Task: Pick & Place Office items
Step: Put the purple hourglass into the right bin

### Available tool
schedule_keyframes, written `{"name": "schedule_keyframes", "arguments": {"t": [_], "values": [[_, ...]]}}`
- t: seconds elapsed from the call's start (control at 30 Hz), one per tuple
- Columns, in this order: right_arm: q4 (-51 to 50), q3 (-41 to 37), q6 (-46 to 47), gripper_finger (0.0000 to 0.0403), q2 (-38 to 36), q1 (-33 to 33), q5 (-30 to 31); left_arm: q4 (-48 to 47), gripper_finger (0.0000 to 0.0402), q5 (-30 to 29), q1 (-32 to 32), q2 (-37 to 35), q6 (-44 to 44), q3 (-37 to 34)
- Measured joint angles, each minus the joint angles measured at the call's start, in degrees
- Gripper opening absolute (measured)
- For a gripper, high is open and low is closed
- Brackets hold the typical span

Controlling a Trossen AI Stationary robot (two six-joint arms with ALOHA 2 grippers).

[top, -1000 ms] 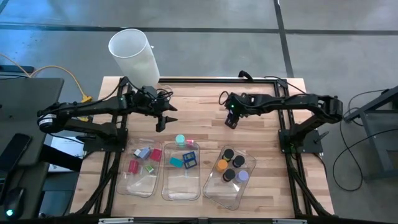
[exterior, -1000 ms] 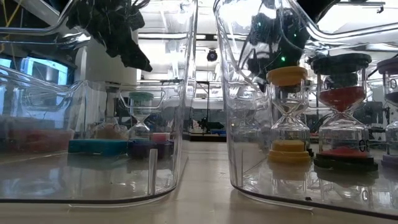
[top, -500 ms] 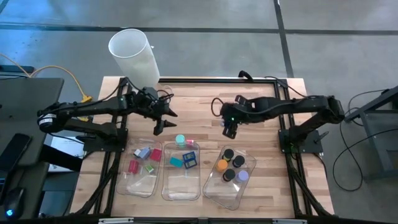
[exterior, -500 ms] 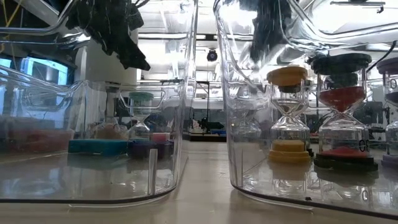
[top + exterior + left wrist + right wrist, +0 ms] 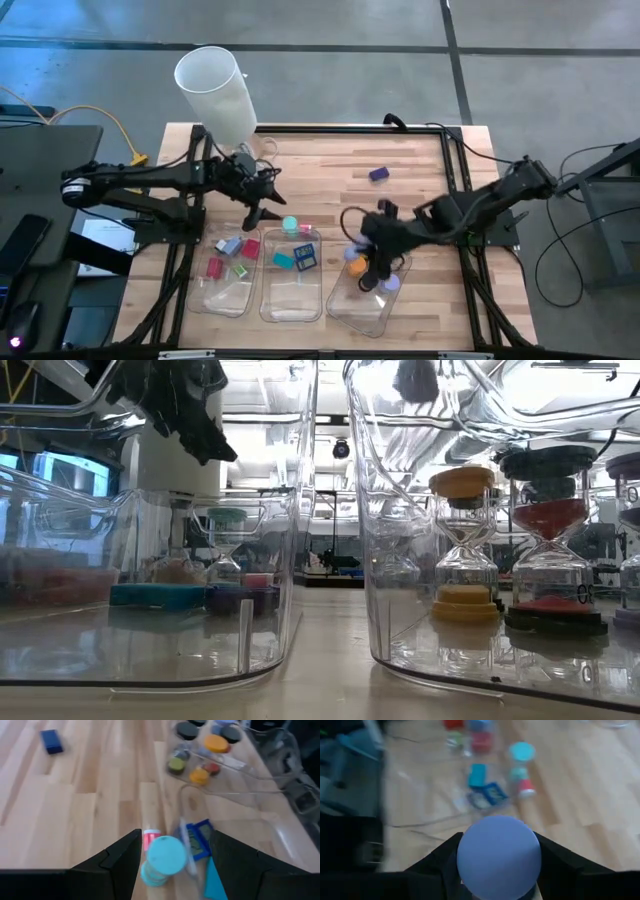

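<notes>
Three clear plastic trays sit in a row on the wooden counter (image 5: 330, 160), which is made of pale planks. The left tray (image 5: 222, 290) holds small red, pink, blue and green blocks. The middle tray (image 5: 290, 298) holds flat teal and blue squares, and a round teal-topped timer (image 5: 290, 225) stands at its far edge. The right tray (image 5: 362, 312) holds little sand timers with round orange, black and purple caps; the low view shows their glass waists and coloured sand.

The right end effector (image 5: 378, 272) is over the right tray, and its dark fingers are closed around a round, smooth purple cap (image 5: 499, 856). The left end effector (image 5: 253, 215) hangs near the teal-topped timer with its fingers spread apart and nothing between them.

A small dark blue block (image 5: 378, 174) lies alone on the bare wood, well apart from the trays. A tall white cylinder (image 5: 215, 90) stands at the counter's far left corner.
</notes>
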Motion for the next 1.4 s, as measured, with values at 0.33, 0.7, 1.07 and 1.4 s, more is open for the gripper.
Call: {"name": "schedule_keyframes", "arguments": {"t": [0.33,0.7,1.07,1.4], "values": [[10.00,0.05,7.15,0.0183,6.05,9.02,0.41,0.98,0.0224,0.01,-7.23,-3.29,-3.40,0.00],[10.31,0.04,15.16,0.0183,16.34,9.18,-4.48,0.82,0.0224,-0.01,-13.51,-5.18,-6.34,0.00],[13.25,0.04,13.72,0.0183,21.94,9.12,-3.75,0.85,0.0224,-0.11,-19.51,-5.16,-7.75,0.00],[12.92,0.04,9.59,0.0183,26.33,9.33,-4.13,0.93,0.0224,-0.11,-24.99,-5.14,-10.47,0.00]]}}
